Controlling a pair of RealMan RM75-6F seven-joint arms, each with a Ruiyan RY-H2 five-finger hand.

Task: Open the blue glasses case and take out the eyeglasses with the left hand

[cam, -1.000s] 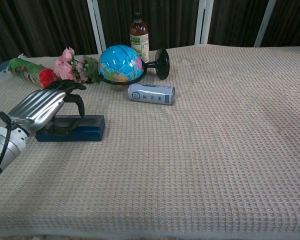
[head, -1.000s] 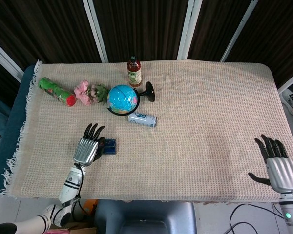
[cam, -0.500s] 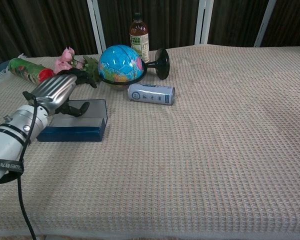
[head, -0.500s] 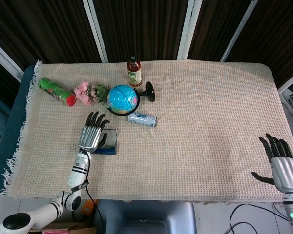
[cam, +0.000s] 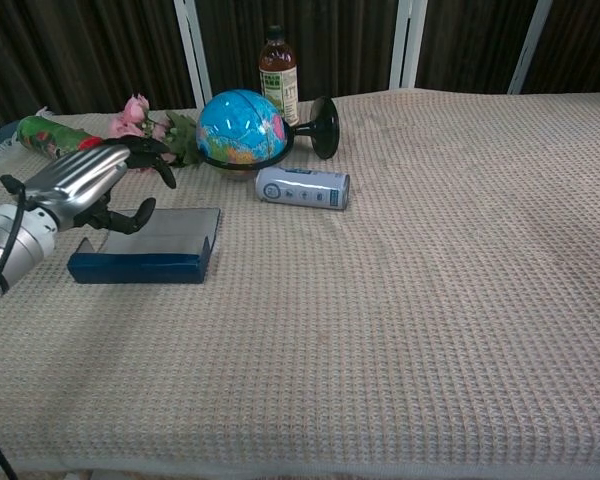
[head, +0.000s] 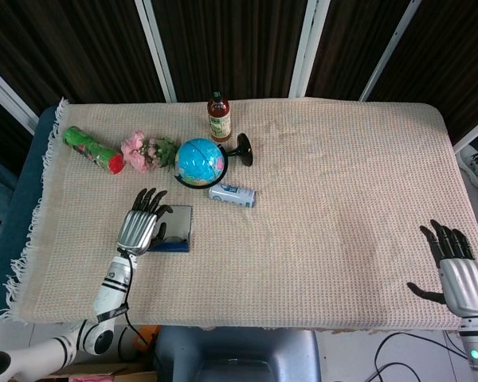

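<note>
Since a second ago, when the left hand's dark fingers (cam: 152, 156) were curled down over the closed blue glasses case (cam: 140, 265), they've lifted clear: now loosely curled and apart, thumb sticking out toward the case, holding nothing. Left hand (head: 140, 228) hovers over the case's far-left end; contact is hard to call from the head view, but the chest view shows a gap under the thumb.

Case itself changed: lid (cam: 160, 232) has swung up, grey inner face showing, leaning back from the blue base. Sits near the table's left-front area, just in front of the globe (head: 199, 160) and the pink flowers (head: 135, 150), with a small can (head: 232, 195) lying on its side between case and globe stand. Can't see eyeglasses from either camera; lid and hand mask the interior.

Read: opening step looks done or nearly so. Next is drawing the same hand back to the left, away from the open case. Risk is the lid dropping shut if it isn't past balance.

Right hand (head: 460, 274) idle at the front-right table edge, fingers spread, empty, well apart from everything. Sauce bottle (head: 218, 117) and green tube (head: 92, 149) at the back untouched.
</note>
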